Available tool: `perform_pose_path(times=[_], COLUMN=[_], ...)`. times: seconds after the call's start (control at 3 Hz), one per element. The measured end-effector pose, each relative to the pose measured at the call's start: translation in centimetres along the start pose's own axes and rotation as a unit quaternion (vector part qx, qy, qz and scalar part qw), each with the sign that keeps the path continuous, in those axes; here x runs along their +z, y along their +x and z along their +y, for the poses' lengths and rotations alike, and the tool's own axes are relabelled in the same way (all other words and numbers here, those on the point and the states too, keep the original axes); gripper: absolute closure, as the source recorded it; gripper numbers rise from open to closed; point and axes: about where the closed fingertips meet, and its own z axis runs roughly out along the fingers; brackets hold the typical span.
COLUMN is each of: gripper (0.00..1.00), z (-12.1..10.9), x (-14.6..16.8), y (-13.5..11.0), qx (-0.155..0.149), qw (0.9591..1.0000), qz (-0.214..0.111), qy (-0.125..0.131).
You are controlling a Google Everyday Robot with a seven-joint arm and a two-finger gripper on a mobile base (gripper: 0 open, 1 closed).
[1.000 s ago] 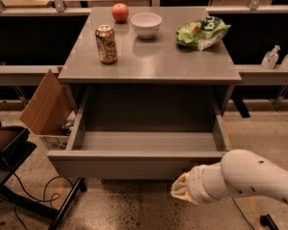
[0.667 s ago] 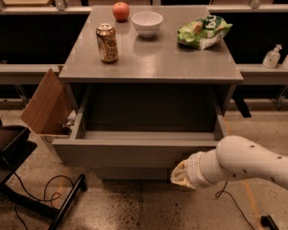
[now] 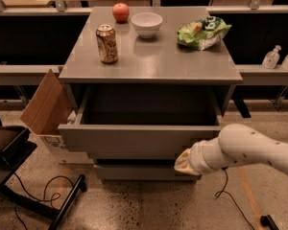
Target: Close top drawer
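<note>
The top drawer [image 3: 134, 139] stands partly pulled out under the grey desk [image 3: 158, 63], its front forward of the two lower fronts. The end effector [image 3: 181, 163] sits at the lower right corner of that front, touching or just beside it (wide or narrow, I cannot tell). On the desk stand a soda can [image 3: 107, 43], an apple [image 3: 120, 12], a white bowl [image 3: 147, 23] and a green snack bag [image 3: 202, 32].

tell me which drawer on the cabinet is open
The top drawer, just under the tabletop: it juts out, inside showing; the lower drawer sits shut. The gripper is at the open front's lower right.
</note>
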Motion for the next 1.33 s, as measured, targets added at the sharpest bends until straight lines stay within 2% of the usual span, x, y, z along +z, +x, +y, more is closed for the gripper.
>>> perform_pose_path(times=[0.33, 0.67, 1.33], gripper=[1.00, 1.00, 1.00], z=[-6.6, -6.6, -14.0], x=[-0.1, -0.1, -1.4], y=[1.5, 1.5, 1.8], qx=[0.025, 0.025, 0.050], qw=[0.9995, 0.9995, 0.9975], qz=[-0.003, -0.003, -0.001], qy=[0.018, 0.018, 0.049])
